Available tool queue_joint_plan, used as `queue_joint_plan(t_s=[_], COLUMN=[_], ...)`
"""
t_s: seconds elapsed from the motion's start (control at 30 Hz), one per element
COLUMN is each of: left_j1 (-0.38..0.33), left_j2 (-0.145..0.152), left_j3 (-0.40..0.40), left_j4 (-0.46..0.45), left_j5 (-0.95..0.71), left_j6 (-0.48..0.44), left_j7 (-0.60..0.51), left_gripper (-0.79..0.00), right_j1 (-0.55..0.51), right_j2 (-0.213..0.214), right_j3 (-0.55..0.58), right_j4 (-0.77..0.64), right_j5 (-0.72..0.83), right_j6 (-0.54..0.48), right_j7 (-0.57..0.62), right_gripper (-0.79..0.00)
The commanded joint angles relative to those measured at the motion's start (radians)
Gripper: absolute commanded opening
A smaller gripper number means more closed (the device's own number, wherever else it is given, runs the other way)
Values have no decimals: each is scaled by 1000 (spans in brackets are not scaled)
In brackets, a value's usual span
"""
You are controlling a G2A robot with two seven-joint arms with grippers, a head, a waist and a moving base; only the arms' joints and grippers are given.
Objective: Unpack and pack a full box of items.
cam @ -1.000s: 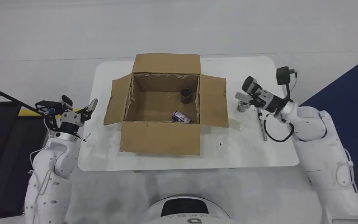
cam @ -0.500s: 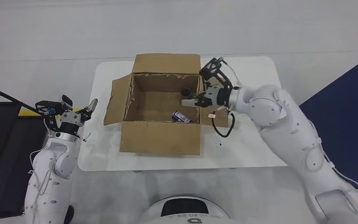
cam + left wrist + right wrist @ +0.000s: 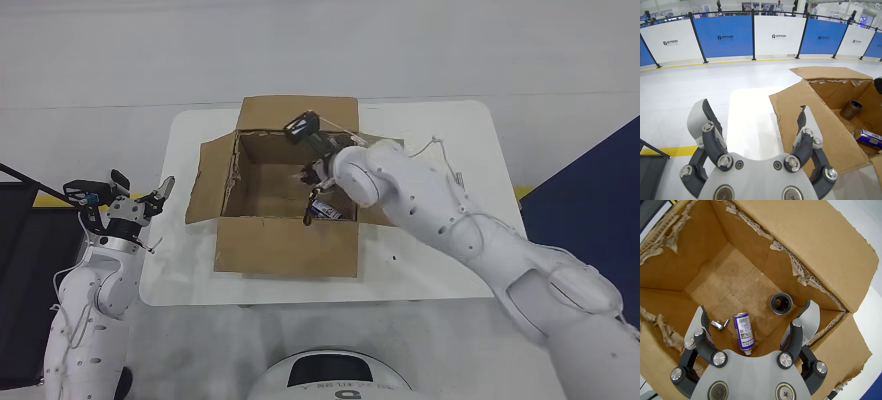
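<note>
Hanging over the open box (image 3: 810,237), the right gripper (image 3: 756,309) is spread wide and holds nothing. The box is brown corrugated cardboard with ragged, torn rims and sits mid-table. On its floor near the right wall lie a blue-labelled can (image 3: 743,330) on its side, a small shiny bracket (image 3: 720,324) just beside it, and a dark metal sleeve (image 3: 780,303) standing upright. The left gripper (image 3: 754,107), ribbed pads wide apart and empty, sits off the left edge of the smooth white round-cornered table (image 3: 450,250). Behind it are a pale glossy floor (image 3: 687,85) and blue and white fence panels (image 3: 725,36).
</note>
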Motion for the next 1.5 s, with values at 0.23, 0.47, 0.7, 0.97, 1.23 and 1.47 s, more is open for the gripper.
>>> queue_joint_plan(t_s=[0.23, 0.47, 0.7, 0.97, 1.23, 1.47], left_j1=[0, 0, 0, 0, 0, 0], left_j2=[0, 0, 0, 0, 0, 0], left_j3=[0, 0, 0, 0, 0, 0], left_j4=[0, 0, 0, 0, 0, 0], left_j5=[0, 0, 0, 0, 0, 0], left_j6=[0, 0, 0, 0, 0, 0], left_j7=[0, 0, 0, 0, 0, 0], left_gripper=[0, 0, 0, 0, 0, 0], right_j1=[55, 71, 79, 75, 61, 50], right_j2=[-116, -164, -204, -244, -238, -254], right_j3=[-61, -79, -90, -88, -46, -47], right_j4=[264, 390, 474, 519, 503, 540], right_j5=[46, 29, 10, 31, 10, -56], right_j6=[11, -11, -48, -177, -221, -153], right_j7=[-29, -1, 17, 19, -24, -32], right_gripper=[0, 0, 0, 0, -114, -148])
